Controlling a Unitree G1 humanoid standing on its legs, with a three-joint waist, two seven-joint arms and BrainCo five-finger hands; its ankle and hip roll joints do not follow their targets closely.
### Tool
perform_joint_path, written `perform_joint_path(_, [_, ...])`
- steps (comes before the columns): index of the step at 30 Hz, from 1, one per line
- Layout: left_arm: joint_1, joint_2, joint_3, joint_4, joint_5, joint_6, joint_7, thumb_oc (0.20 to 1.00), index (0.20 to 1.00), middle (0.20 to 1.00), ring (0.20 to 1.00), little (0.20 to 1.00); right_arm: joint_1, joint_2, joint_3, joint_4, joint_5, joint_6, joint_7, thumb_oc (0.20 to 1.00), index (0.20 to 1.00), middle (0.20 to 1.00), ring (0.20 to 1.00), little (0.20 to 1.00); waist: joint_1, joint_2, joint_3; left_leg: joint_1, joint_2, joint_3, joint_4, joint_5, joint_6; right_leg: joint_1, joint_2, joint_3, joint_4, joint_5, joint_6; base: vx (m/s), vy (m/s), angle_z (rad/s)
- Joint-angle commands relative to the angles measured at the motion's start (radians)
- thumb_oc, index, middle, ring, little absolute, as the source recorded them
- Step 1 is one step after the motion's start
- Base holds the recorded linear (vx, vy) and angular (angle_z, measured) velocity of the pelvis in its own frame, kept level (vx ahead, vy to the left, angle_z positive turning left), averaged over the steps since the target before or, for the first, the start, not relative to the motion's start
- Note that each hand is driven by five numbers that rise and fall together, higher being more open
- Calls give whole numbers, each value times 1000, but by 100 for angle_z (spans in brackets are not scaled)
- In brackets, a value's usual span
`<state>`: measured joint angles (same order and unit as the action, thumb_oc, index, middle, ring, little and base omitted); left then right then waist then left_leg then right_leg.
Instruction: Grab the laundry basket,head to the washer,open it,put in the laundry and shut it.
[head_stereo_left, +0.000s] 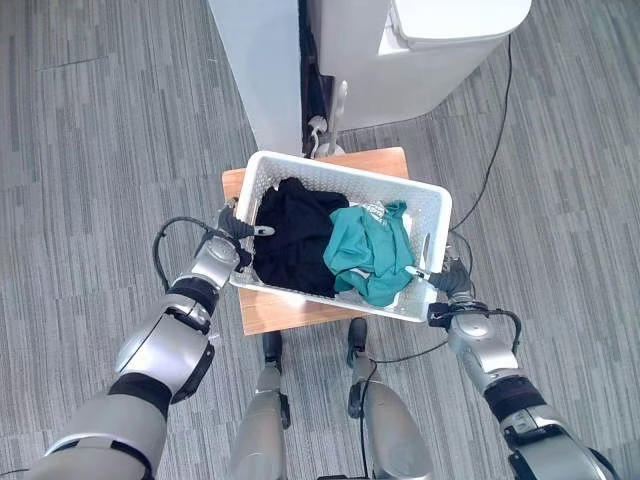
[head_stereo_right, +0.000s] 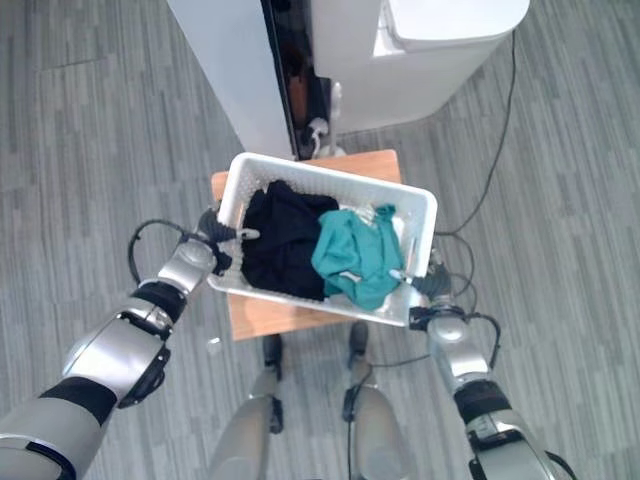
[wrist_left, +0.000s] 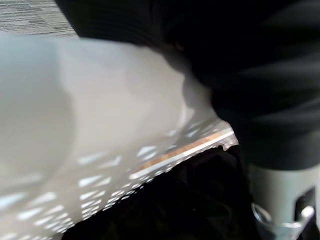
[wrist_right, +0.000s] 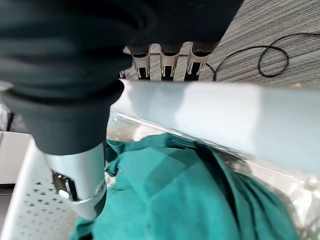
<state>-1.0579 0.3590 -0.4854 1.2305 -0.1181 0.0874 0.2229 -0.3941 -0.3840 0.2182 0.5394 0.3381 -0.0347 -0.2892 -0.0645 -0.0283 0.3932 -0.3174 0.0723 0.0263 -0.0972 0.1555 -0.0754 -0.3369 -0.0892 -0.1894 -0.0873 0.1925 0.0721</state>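
1. Left hand (head_stereo_left: 232, 228) is at the basket's left short rim, thumb hooked over the edge into the basket; the fingers beyond it are hidden by the wall, so their grasp cannot be told.
2. Right hand (wrist_right: 90, 165) is open at the right short rim: fingers (wrist_right: 162, 64) down the outside, thumb down the inside against the teal garment (head_stereo_left: 372, 250).
3. White laundry basket (head_stereo_left: 425, 205) sits on a small wooden bench (head_stereo_left: 285, 310), skewed to its edges and overhanging at the right end. A black garment (head_stereo_left: 295, 235) lies in its left half, the teal one in its right.
4. Step in hand, by my judgement: securing the grip and lifting. Best raise both ends together and keep the basket level so the clothes stay put. Confirm both holds before taking weight.
5. Beyond the bench, very near its far edge, stands the white washer (head_stereo_left: 440, 50), with a white panel (head_stereo_left: 260, 70) to its left and a dark gap between them.
6. Obstacles: the bench sits between the robot and the washer. A black cable (head_stereo_left: 495, 140) trails over the grey floor (head_stereo_left: 90, 150) on the right, so step wide of it.
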Motion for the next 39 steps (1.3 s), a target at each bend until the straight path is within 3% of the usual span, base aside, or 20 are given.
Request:
perform_joint_path(1, [-48,-21,9,73,-21,1,16,1000,1000,1000,1000,1000,-18,-5,-30,-54,3,-34,-46,1000,1000,1000,1000,1000,-2,-11,23,-133,-6,18,232,-178,41,-35,-73,4,205,-212,49,0,0,0])
perform_joint_path(10, [-76,-20,-17,50,-21,-1,18,1000,1000,1000,1000,1000,-125,13,-23,16,29,-45,-83,1000,1000,1000,1000,1000,6,17,43,-185,-22,27,256,-185,47,-76,-89,9,214,-201,56,1,47,2])
perform_joint_path(16, [-107,-30,-48,54,-14,-1,19,1000,1000,1000,1000,1000,-186,14,8,42,64,-44,-78,1000,1000,1000,1000,1000,5,17,50,-206,-30,37,274,-195,49,-89,-98,12,216,-195,61,12,46,-5])
perform_joint_path(17, [-113,-31,-57,50,-13,-2,22,1000,1000,1000,1000,1000,-192,15,12,43,80,-45,-73,821,821,821,821,821,4,16,50,-209,-29,38,278,-198,50,-90,-100,12,216,-193,63,12,22,-3])
perform_joint_path(18, [-119,-32,-63,50,-13,-1,23,953,953,953,953,953,-198,15,18,45,88,-44,-70,583,583,583,583,583,4,13,50,-214,-30,39,281,-201,51,-93,-101,12,217,-192,63,30,36,-1])
perform_joint_path(19, [-125,-33,-69,45,-12,-2,26,354,354,354,354,354,-206,9,30,44,84,-36,-64,435,435,435,435,435,3,9,51,-218,-30,39,284,-203,52,-95,-103,12,219,-191,65,0,0,0])
perform_joint_path(20, [-125,-33,-69,45,-12,-2,26,200,200,200,200,200,-207,9,30,45,84,-36,-64,373,373,373,373,373,3,9,51,-219,-30,39,284,-203,52,-95,-103,11,219,-191,65,0,0,0])
perform_joint_path(22, [-136,-33,-80,44,-4,0,26,200,200,200,200,200,-214,2,40,38,80,-31,-56,200,200,200,200,200,2,3,54,-225,-32,40,288,-205,52,-101,-105,11,221,-189,67,0,0,0])
perform_joint_path(32, [-176,-2,-133,-70,76,2,40,200,200,200,200,200,-194,-31,24,-30,73,-20,-38,200,200,200,200,200,3,-23,77,-272,-29,31,315,-218,59,-129,-103,3,217,-179,74,5,1,2])
perform_joint_path(36, [-144,44,-142,-219,141,0,48,200,200,200,200,200,-153,-44,-8,-93,69,-26,-36,200,200,200,200,200,11,-28,83,-281,-29,24,314,-221,60,-133,-102,-1,212,-178,76,-9,-13,7])
perform_joint_path(37, [-121,72,-146,-304,184,0,48,200,200,200,200,200,-127,-50,-32,-128,66,-30,-36,200,200,200,200,200,11,-32,87,-295,-35,27,315,-197,67,-143,-108,-11,208,-160,70,-65,-17,12])
perform_joint_path(39, [-97,120,-158,-413,280,2,46,200,200,200,200,200,-100,-55,-51,-161,56,-31,-33,200,200,200,200,200,15,-32,84,-298,-36,24,314,-201,67,-145,-106,-13,207,-162,71,-32,-13,11])
